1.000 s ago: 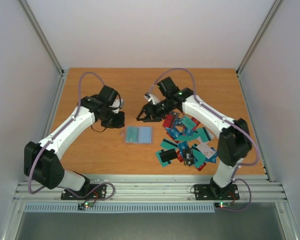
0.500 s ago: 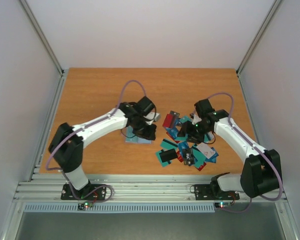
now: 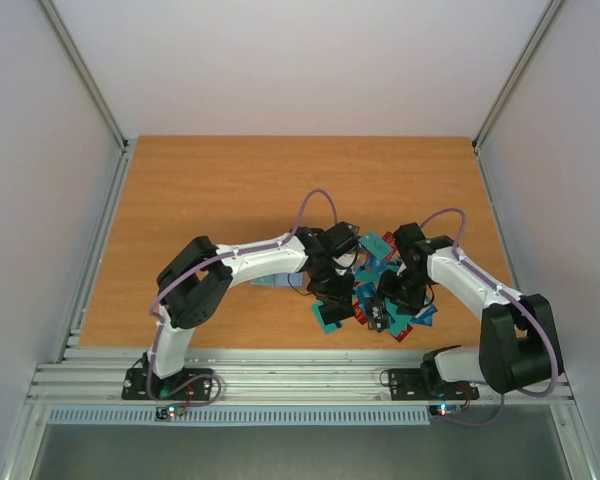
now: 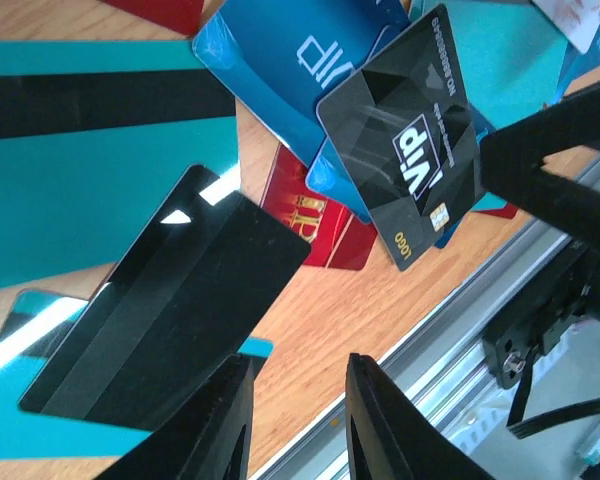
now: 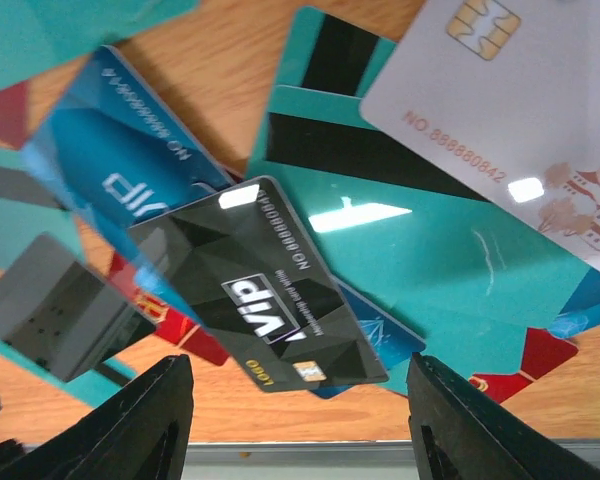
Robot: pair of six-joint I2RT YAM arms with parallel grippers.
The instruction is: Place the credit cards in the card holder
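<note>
The left gripper (image 4: pixel 298 378) hangs low over the near-left edge of the heap of credit cards (image 3: pixel 375 285). Its fingers are a modest gap apart with only bare wood between them, and it holds nothing. Half a second ago it sat over the card holder (image 3: pixel 273 280); it has since swung right onto the heap. Just beyond its tips a glossy black card (image 4: pixel 165 320) lies on a teal one.

The right gripper (image 5: pixel 298 385) is spread wide and empty. It has come from the far side of the heap to the near side, so the two grippers are now close together. Between them a black VIP card (image 5: pixel 265 295) rests on a blue VIP card (image 5: pixel 120 165), with a white chip card (image 5: pixel 525 100) further out.

The card holder lies on the table (image 3: pixel 200 190) left of the heap. Only a grey-blue strip of it shows under the left forearm.
</note>
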